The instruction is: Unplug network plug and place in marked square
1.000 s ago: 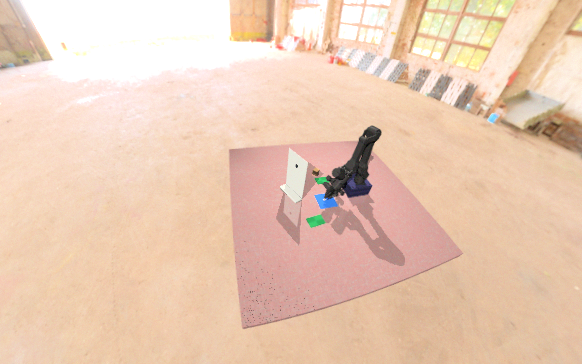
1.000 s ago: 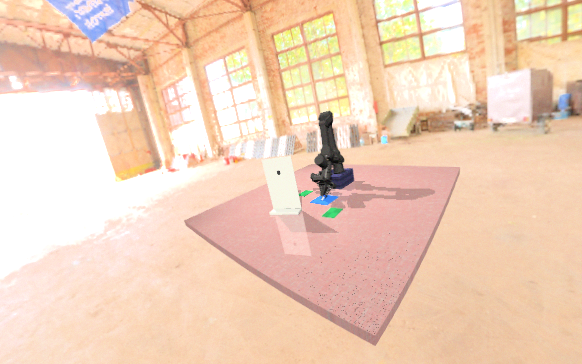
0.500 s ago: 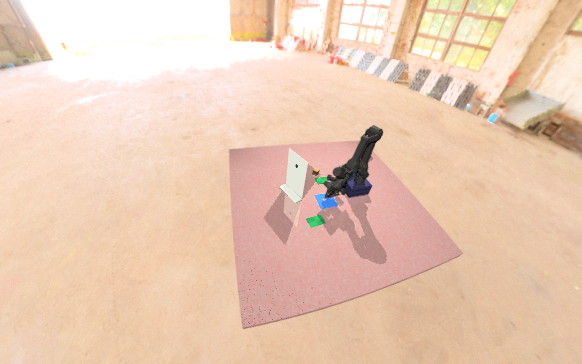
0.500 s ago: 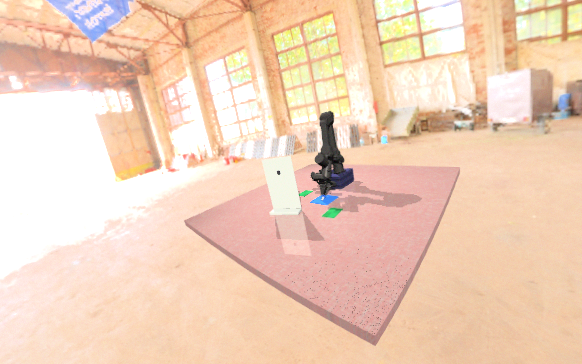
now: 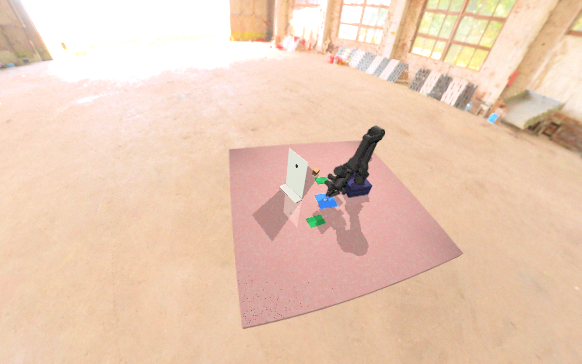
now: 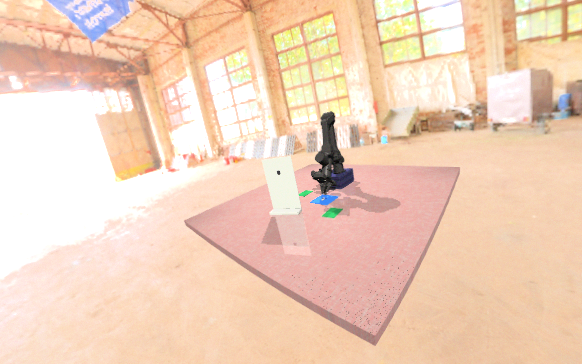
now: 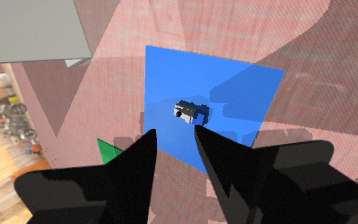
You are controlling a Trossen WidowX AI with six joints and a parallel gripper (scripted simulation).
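Observation:
The plug (image 7: 184, 112) (image 5: 325, 200), small and grey-white with a dark side and a blue end, lies within the blue square (image 7: 170, 65) (image 5: 329, 205) (image 6: 315, 201), near its middle. My gripper (image 7: 175, 132) (image 5: 329, 195) (image 6: 324, 193) is open, with nothing between its fingers. Its fingertips are low over the blue square and just short of the plug in the wrist view, with no clear gap at the right one. The pale upright panel (image 5: 295, 181) (image 6: 283, 190) (image 7: 25, 30) shows its dark socket hole (image 5: 296, 166) (image 6: 278, 172) with no plug in it. The plug's thin tab is too small to tell.
Green patches lie on either side of the blue square, one nearer the top and exterior views (image 5: 315, 221) (image 6: 332, 213) and one farther (image 5: 321, 180) (image 6: 305, 193). A small brown-orange object (image 5: 316, 171) shows behind the far patch. The arm stands on a dark blue base (image 5: 359, 188) (image 6: 343, 179).

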